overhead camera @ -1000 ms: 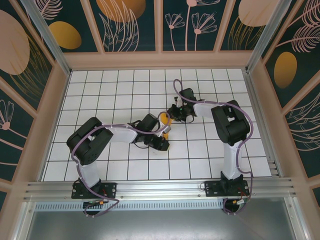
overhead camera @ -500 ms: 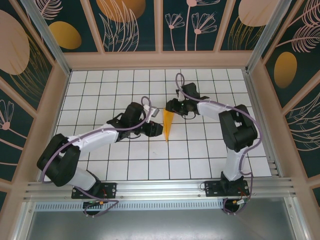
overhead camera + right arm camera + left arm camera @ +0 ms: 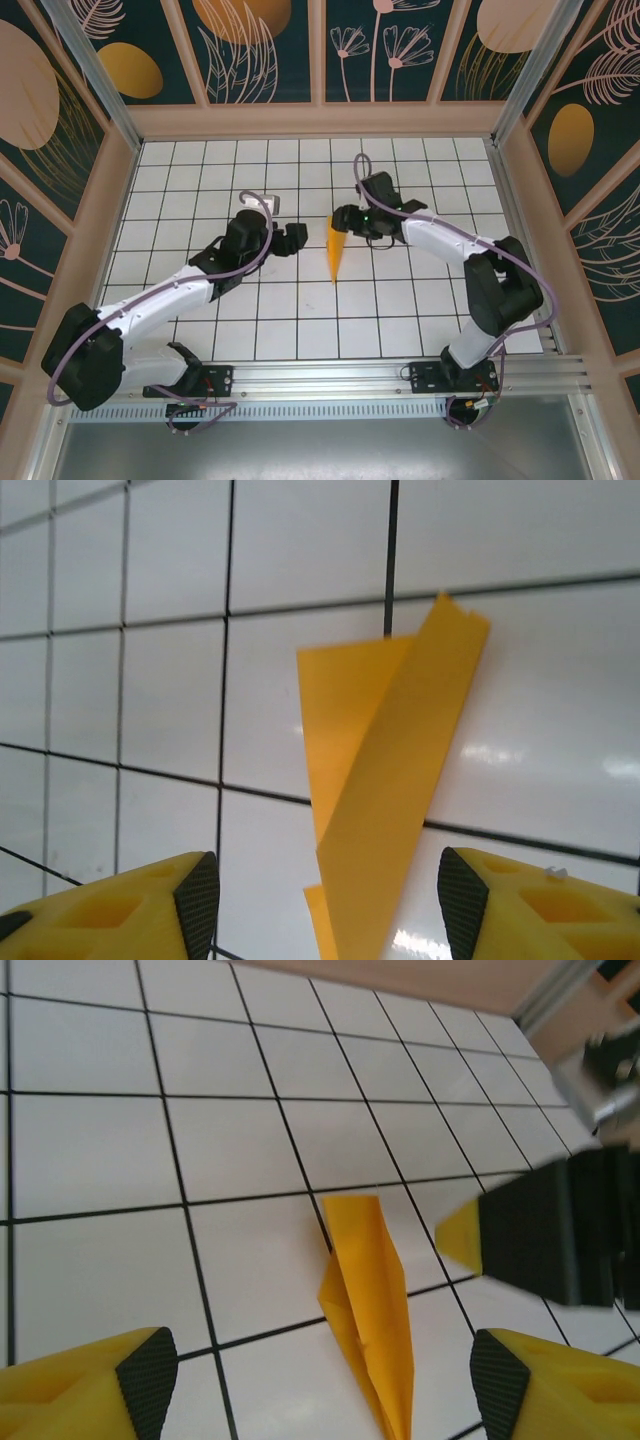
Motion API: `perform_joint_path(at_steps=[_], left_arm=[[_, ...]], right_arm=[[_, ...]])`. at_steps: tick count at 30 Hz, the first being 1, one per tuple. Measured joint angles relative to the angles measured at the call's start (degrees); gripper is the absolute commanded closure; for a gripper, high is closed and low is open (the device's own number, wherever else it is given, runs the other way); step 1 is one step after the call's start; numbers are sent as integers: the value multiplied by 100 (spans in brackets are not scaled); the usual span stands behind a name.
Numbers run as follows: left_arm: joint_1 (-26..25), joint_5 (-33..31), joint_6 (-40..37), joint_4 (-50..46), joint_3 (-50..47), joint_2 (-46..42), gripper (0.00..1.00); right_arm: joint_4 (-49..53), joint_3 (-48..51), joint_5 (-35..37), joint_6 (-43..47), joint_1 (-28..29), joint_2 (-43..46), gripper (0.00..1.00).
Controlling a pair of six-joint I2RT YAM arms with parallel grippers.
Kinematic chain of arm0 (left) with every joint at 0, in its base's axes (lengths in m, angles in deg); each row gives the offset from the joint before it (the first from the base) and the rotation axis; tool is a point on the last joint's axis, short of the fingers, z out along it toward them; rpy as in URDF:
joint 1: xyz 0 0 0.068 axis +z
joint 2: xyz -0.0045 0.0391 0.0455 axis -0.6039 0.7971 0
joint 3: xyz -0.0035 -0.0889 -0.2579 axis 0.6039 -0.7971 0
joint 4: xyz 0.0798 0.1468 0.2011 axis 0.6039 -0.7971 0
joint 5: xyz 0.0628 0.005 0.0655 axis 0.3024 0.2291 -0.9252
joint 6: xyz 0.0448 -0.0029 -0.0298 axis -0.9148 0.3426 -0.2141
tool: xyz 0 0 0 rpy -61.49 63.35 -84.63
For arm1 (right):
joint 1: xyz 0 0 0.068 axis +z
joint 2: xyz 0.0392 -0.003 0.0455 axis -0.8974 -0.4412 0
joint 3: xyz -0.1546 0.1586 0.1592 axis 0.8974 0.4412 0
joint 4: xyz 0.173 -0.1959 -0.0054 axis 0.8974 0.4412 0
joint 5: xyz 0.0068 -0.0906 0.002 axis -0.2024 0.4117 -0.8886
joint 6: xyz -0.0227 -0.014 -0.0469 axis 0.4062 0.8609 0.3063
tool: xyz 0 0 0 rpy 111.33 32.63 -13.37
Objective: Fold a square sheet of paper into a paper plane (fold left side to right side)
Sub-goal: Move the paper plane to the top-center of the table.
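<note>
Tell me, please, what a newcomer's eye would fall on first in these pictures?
The orange plane lies flat in the middle of the white gridded table, its point toward the near edge. The left pincer and right pincer flank its wide end, both open, neither gripping it.

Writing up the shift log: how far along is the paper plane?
Nearly done: the plane lies folded into a narrow dart on the table. In hand: nothing; the left end effector and right end effector are open, not gripping it. Left: apparently some more work on the paper with the right end effector, perhaps spreading the wing out.
</note>
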Motion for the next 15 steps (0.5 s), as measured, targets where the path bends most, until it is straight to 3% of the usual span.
perform_joint_path(at_steps=[5, 8, 13, 15], left_arm=[[0, -404, 52, 24, -85, -127, 18], [0, -560, 72, 22, -131, -166, 18], [0, -758, 87, 17, -151, -284, 16], [2, -815, 87, 15, -151, -332, 16]], right_arm=[[61, -15, 79, -74, 321, -459, 43], [164, -61, 214, -59, 382, -745, 61], [295, -79, 328, 42, 385, -892, 100], [245, -76, 271, 76, 385, -828, 100]])
